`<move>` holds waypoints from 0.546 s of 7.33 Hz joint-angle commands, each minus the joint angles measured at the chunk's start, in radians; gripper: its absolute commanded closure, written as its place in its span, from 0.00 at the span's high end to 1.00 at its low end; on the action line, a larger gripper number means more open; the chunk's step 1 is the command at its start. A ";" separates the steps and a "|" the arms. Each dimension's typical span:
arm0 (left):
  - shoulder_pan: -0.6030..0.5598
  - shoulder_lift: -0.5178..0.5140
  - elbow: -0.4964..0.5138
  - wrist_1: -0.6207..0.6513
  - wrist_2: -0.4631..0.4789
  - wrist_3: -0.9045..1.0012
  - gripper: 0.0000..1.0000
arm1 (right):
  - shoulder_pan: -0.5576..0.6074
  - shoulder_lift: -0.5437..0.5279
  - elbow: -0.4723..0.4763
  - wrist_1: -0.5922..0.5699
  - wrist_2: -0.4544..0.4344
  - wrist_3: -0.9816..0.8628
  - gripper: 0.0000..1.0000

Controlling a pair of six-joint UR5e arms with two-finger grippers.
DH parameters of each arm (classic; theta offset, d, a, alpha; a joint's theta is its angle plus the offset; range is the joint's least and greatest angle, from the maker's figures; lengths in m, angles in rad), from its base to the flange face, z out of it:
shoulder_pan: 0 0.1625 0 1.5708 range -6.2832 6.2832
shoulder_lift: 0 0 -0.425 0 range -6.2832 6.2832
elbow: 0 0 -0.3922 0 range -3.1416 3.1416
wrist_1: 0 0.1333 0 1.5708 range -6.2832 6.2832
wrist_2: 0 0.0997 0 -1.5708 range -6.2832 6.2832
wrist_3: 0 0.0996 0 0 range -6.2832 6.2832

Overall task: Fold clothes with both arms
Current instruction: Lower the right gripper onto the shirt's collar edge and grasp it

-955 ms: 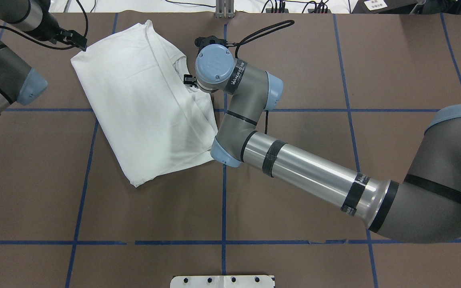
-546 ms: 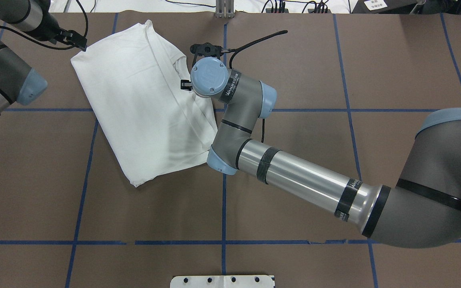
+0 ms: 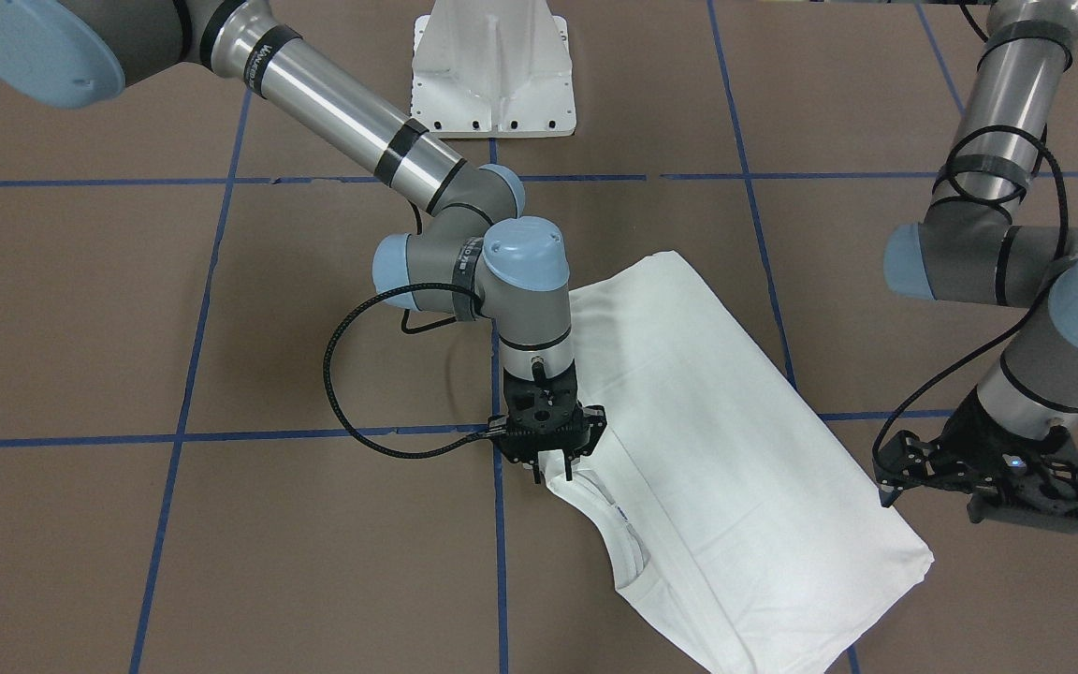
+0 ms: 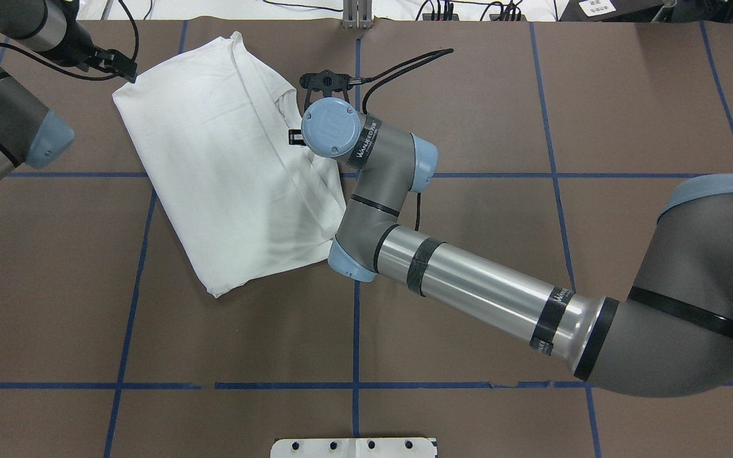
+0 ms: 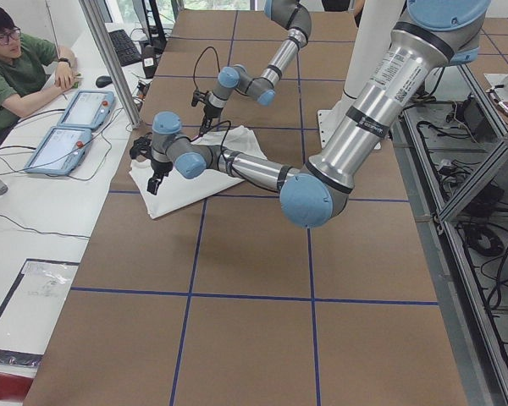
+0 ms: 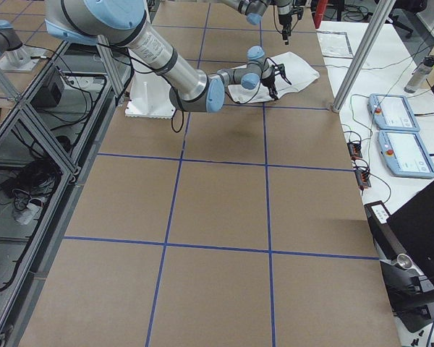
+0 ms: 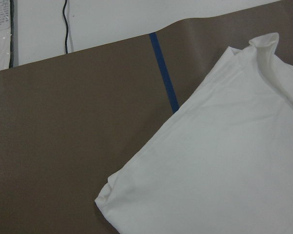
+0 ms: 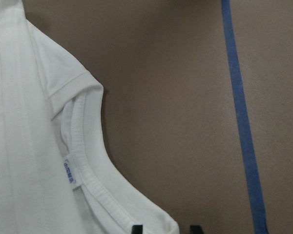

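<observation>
The clothes are one white T-shirt [image 4: 214,165], folded into a long slanted rectangle on the brown table, far left of centre. Its ribbed collar [image 8: 88,175] and small neck label [image 8: 68,170] face up on its right side. My right gripper [image 3: 553,476] points straight down at the collar edge and is part open; in the right wrist view its fingertips [image 8: 136,228] stand either side of a corner of the shirt's edge. My left gripper [image 4: 130,71] hovers just beside the shirt's far left corner [image 7: 105,200], apart from it. Its fingers show too little to judge.
The white pedestal base [image 3: 492,65] stands at the robot's edge of the table. Blue tape lines [image 4: 355,318] divide the brown surface into squares. In the left side view a person [image 5: 17,68] sits at a side table with tablets [image 5: 68,127] beyond the far edge.
My right wrist has come down a little at the collar, over the shirt's edge. The left arm and the shirt have stayed put.
</observation>
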 commanded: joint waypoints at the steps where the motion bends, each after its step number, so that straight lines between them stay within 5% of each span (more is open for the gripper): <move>1: 0.000 0.002 0.001 0.000 0.000 0.000 1.00 | -0.003 -0.002 -0.001 -0.001 -0.002 -0.017 0.43; 4: 0.000 0.002 0.001 0.000 0.000 0.000 1.00 | -0.016 -0.005 -0.001 -0.001 -0.016 -0.017 0.43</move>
